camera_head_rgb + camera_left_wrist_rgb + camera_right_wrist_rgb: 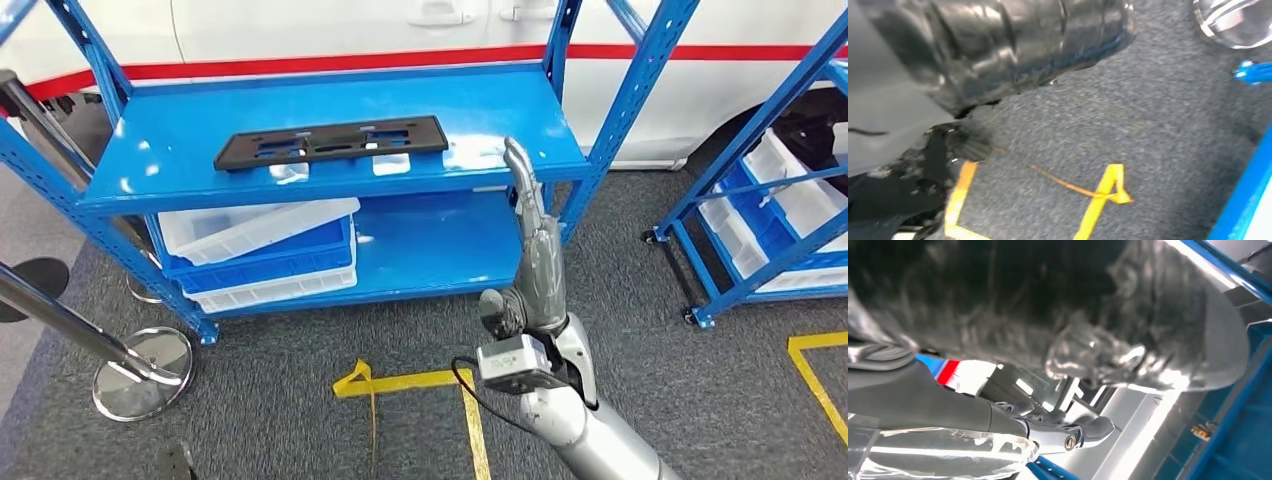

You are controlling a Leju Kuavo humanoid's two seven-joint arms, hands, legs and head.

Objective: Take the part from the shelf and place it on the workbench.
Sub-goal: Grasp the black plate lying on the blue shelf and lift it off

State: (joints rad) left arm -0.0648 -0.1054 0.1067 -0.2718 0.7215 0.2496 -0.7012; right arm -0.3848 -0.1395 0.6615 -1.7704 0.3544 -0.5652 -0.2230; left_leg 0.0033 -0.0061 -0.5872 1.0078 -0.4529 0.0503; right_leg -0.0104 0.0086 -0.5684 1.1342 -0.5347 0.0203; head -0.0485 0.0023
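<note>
Head view: one black part [331,142], long, flat and slotted, lying on the top board of the near blue shelf [160,150], well left of the right hand [532,240]. Right hand raised in front of the shelf's right end, fingers straight and close together, holding nothing, apart from the part. One white crate [250,226] on the lower board, stacked over a blue crate [300,252] and another white crate [275,290]; contents not discernible. One second blue rack [760,180] at far right with several white bins [790,190]. One white car body [330,35] with a red stripe behind. Two chrome stanchion bases [140,375] at left. Yellow tape marks [400,383] on grey carpet. No readable writing anywhere.

Left wrist view: grey carpet [1148,115], yellow tape [1103,195], blue edge [1243,200], one chrome base [1233,22]. Left hand's state: cannot tell.

Right wrist view: right hand [1058,425] close and blurred, dark fingers [1088,427] stretched out, nothing between them; blue shelf beam [1233,405] beyond.
</note>
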